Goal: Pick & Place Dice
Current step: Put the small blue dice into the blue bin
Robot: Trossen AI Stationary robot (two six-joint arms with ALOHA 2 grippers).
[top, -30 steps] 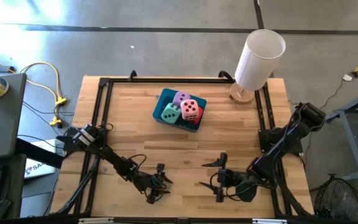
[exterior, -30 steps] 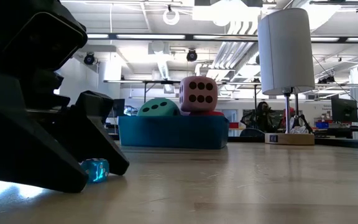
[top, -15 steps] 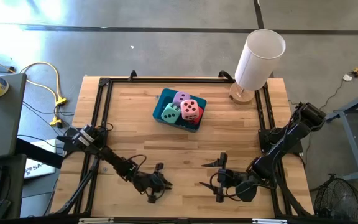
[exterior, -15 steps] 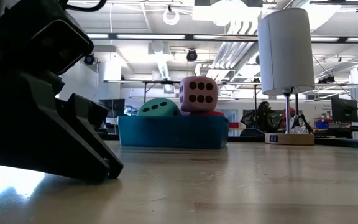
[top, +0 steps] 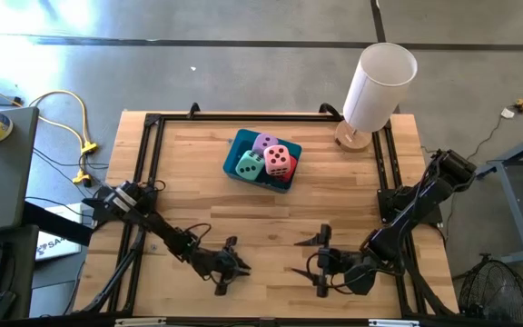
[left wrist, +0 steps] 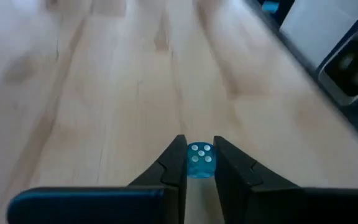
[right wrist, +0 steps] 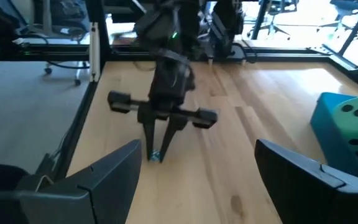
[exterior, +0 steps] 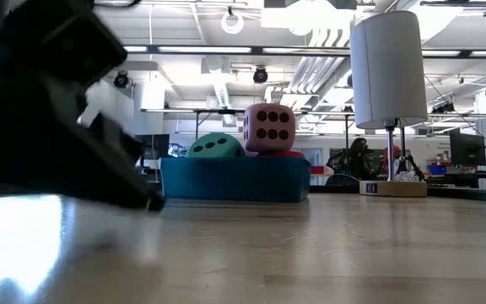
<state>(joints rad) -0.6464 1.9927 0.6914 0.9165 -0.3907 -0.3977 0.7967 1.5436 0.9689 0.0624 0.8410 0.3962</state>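
Wooden table [top: 271, 218], white lamp [top: 375, 86], teal tray [top: 243, 143]

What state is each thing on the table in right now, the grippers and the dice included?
Left gripper: jaws shut on a small clear blue die, low at the near table edge.
Right gripper: jaws open, empty, waiting near the table's front.
Teal tray: holds four soft dice.
Pink die: sits on top of the pile.
Mint green die: in the tray.
Lilac die: in the tray.
Red die: mostly hidden under the pink one.
White cylinder: upright on its wooden base.
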